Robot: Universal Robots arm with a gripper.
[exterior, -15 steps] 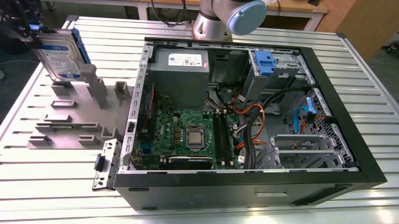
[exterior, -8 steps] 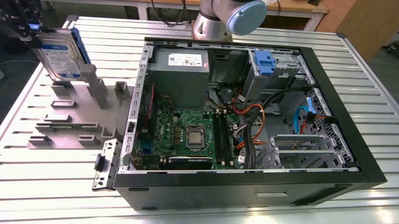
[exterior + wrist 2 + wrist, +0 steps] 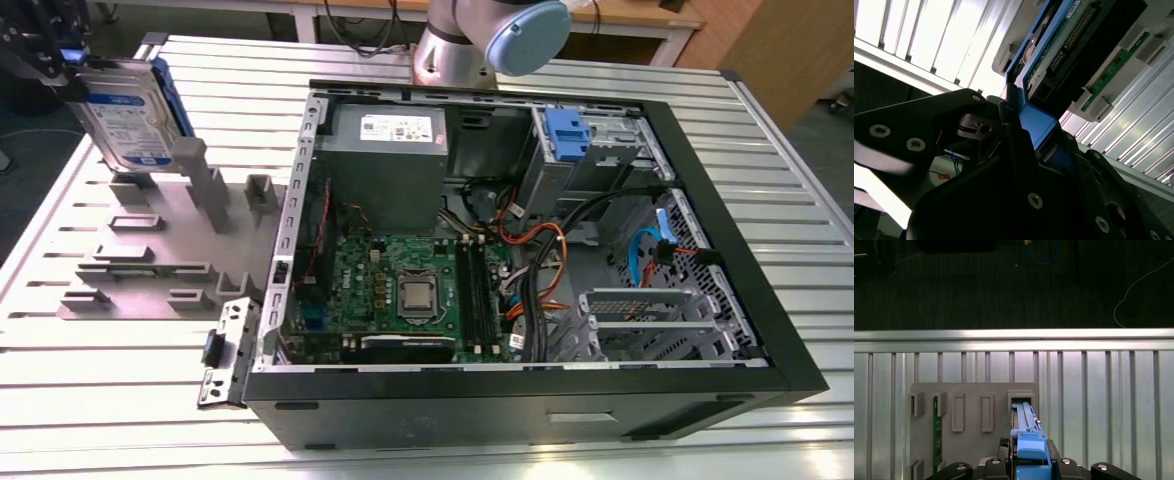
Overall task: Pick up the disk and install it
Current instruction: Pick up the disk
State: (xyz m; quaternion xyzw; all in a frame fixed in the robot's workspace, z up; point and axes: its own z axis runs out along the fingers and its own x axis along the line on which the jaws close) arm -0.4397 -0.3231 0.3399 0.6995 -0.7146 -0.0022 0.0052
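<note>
Claw (image 3: 67,70) clamped on flat silver blue-framed hard disk (image 3: 127,118); lift it straight, upright, clear of grey slotted holder (image 3: 147,255).

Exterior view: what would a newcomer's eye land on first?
The open computer case dominates the centre, its green motherboard and tangled cables exposed. At the exterior view's upper left, the disk stands on edge in its blue frame above a grey fixture plate. In the first wrist view the tool is clamped on that blue frame.
</note>
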